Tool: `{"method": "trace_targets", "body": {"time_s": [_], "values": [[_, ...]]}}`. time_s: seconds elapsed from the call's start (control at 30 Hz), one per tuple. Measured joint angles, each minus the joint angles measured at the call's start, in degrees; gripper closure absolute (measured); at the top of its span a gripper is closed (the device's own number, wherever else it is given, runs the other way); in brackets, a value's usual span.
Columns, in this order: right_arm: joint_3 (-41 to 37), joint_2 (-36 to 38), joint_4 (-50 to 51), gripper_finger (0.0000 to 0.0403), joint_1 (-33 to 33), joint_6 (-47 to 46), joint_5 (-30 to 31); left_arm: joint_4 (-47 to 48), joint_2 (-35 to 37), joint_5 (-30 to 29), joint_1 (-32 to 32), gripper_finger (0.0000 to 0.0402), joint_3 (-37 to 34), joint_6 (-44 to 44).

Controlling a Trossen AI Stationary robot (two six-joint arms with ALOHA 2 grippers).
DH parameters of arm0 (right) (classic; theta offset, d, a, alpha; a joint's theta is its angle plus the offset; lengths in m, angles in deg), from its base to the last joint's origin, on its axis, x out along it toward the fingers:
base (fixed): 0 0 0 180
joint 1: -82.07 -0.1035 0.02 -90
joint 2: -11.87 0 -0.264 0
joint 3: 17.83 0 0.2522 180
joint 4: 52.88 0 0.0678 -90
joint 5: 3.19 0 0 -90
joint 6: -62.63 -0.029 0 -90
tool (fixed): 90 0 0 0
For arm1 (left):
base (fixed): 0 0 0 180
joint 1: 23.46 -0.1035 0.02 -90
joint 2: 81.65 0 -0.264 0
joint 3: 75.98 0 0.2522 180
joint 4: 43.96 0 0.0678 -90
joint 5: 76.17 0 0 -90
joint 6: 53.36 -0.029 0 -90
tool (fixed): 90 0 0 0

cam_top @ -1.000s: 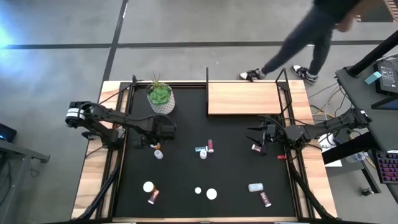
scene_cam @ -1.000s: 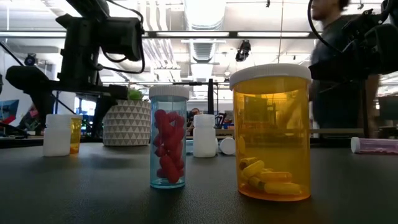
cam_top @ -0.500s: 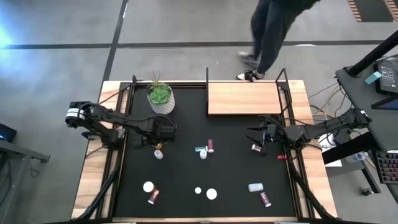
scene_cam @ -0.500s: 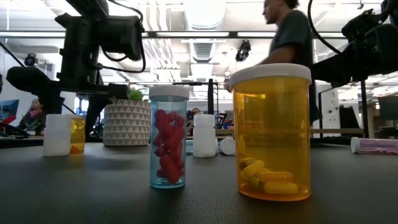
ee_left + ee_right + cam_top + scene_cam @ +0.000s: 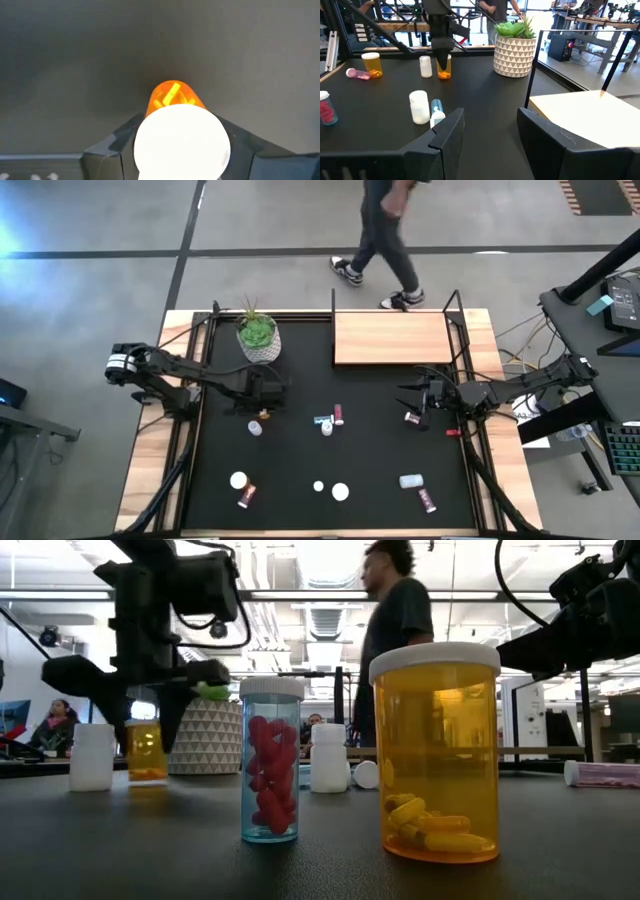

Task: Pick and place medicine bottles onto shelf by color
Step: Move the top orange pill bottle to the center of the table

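Note:
My left gripper (image 5: 262, 408) points down over a small orange medicine bottle (image 5: 147, 752) with a white cap, left of the mat's middle, and is shut on it. A white bottle (image 5: 255, 428) stands just nearside of it. Other small bottles stand or lie on the black mat: a teal one and a pink one (image 5: 338, 415) at mid-table, and several along the near edge. The light-wood shelf (image 5: 392, 338) lies at the far right with nothing on it. My right gripper (image 5: 415, 402) waits level at the right, open, beside a lying pink bottle (image 5: 411, 418). My left gripper pinches the orange bottle at its white cap (image 5: 142, 137), one finger (image 5: 117, 142) on each side. The fingers come from above, pointing down. The bottle stays upright, its orange body (image 5: 444, 70) below the fingers and its base at the mat; lifted or not, I cannot tell.
A white patterned pot with a green plant (image 5: 258, 338) stands at the far left, just behind my left gripper. Black posts rise at the shelf's ends (image 5: 456, 305). A person (image 5: 385, 230) walks on the floor beyond the table's far edge.
My left gripper has turned about its downward axis and shut on the orange bottle's cap. The bottle has shifted a little toward the table's right and stays upright. The person behind the table has walked toward the left.

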Motion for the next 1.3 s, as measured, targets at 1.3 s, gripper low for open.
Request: {"method": "trace_targets", "body": {"time_s": [1.3], "values": [[0.00,-0.02,0.00,0.0227,0.00,0.00,-0.02,5.41,-36.53,-7.89,-5.37,0.0225,47.91,-40.60]]}}
